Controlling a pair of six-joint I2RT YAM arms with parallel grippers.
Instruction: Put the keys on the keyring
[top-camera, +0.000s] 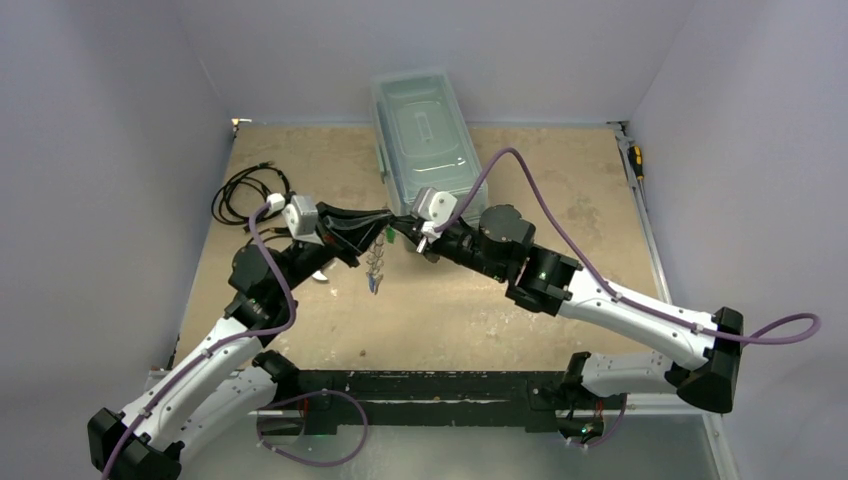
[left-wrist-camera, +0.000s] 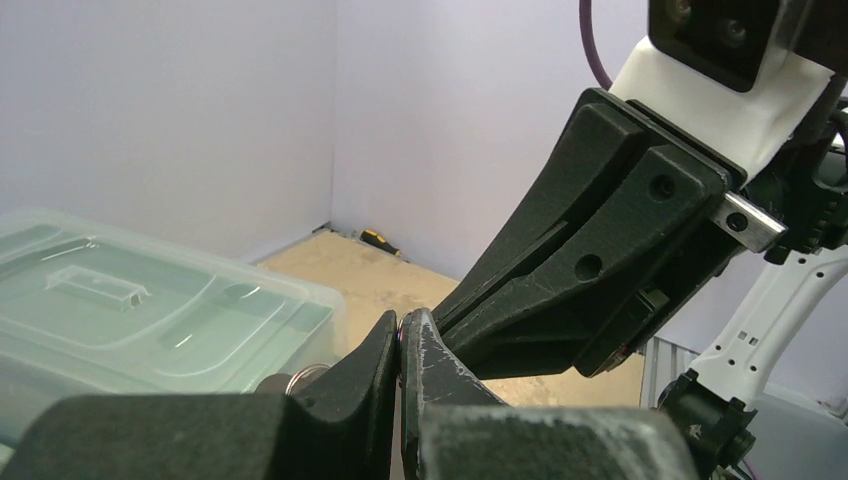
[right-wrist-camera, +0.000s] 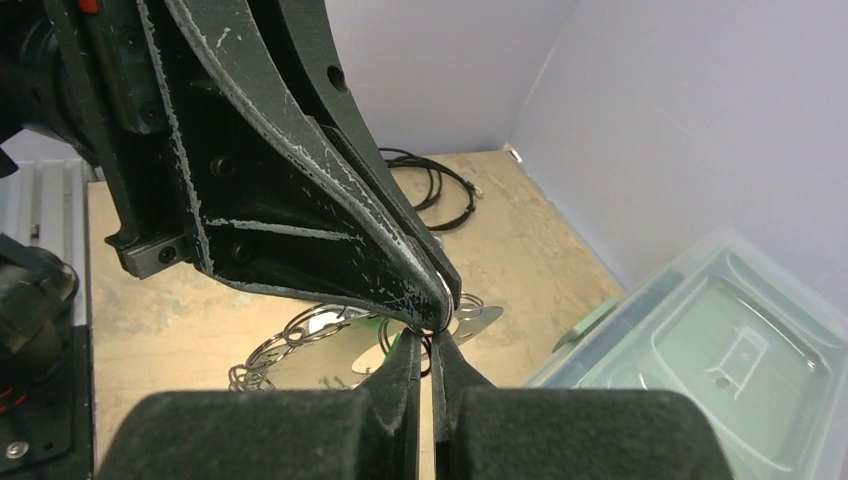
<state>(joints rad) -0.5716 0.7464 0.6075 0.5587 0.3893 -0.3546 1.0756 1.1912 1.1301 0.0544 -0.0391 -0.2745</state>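
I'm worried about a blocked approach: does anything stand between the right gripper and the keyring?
Nothing visible does. The right gripper's shut tips meet the left gripper's tips right at the keyring, which hangs freely beneath them.

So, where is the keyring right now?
In the top view the keyring hangs in the air, just below where the left gripper and the right gripper meet tip to tip, nearer than the clear box.
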